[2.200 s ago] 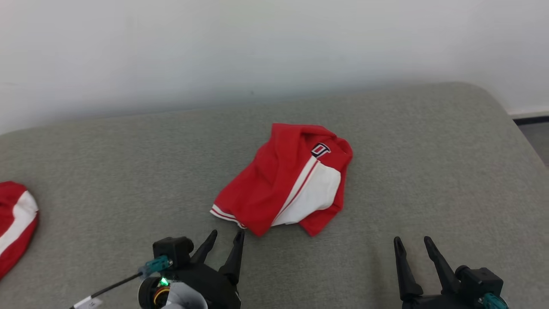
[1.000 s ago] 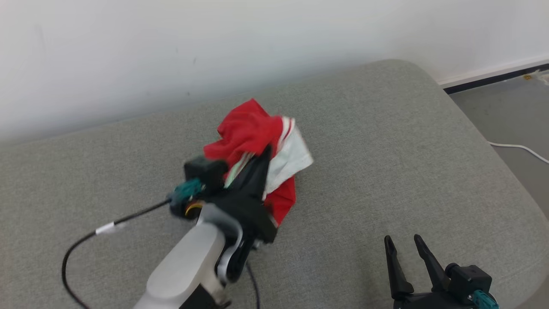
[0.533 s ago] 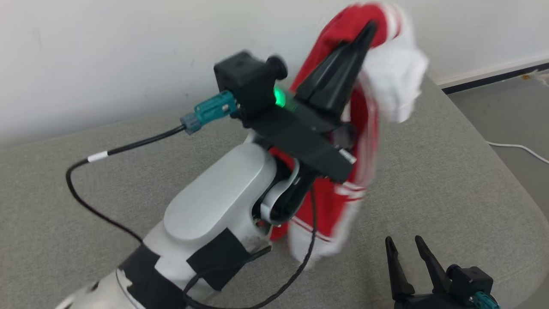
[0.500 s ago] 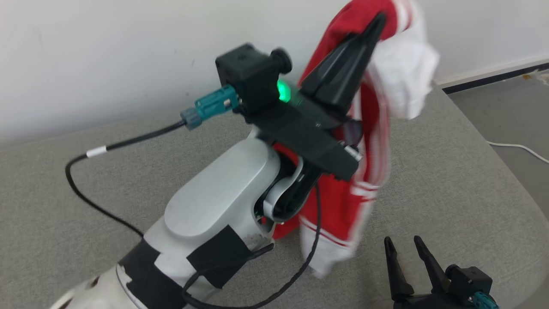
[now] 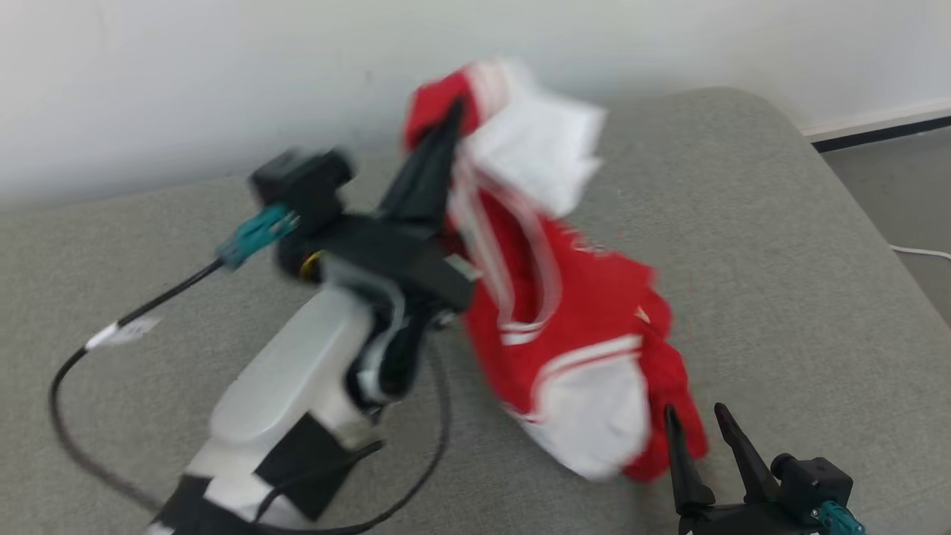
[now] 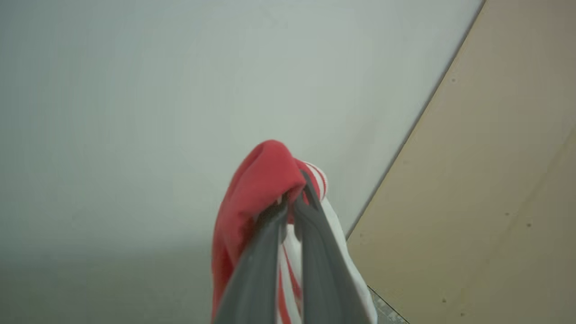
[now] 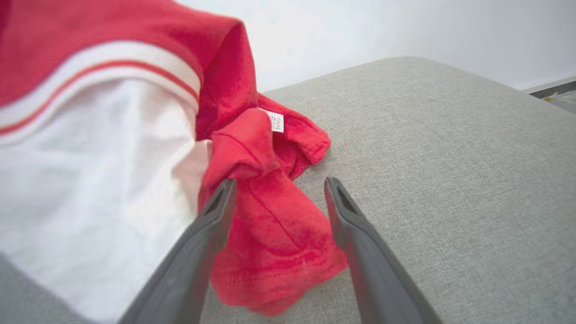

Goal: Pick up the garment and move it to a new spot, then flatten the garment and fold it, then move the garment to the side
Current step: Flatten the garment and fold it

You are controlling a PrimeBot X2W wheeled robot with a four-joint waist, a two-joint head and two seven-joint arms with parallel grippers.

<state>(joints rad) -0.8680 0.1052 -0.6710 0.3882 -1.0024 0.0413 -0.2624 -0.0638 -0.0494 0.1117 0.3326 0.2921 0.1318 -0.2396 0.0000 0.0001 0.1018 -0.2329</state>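
Observation:
The garment (image 5: 579,334) is red and white with striped trim. My left gripper (image 5: 453,111) is shut on one end of it and holds that end up; the cloth trails down to the grey cushion (image 5: 780,260). In the left wrist view the two fingers pinch a red fold of the garment (image 6: 261,180) at my left gripper's tips (image 6: 292,198). My right gripper (image 5: 695,416) stands open at the lower right, beside the cloth's low end. In the right wrist view a red bunch of the garment (image 7: 270,225) lies between the open fingers of my right gripper (image 7: 279,184), on the cushion (image 7: 450,157).
The cushion's rounded right edge (image 5: 877,245) drops to a grey floor with a white cable (image 5: 921,253). A pale wall (image 5: 223,74) stands behind. My left arm's black cable (image 5: 89,349) loops over the cushion's left part.
My left gripper, shut on the garment, swung it down and leftward from its high point. The cloth's low end now spreads on the cushion by my right gripper, which stayed put.

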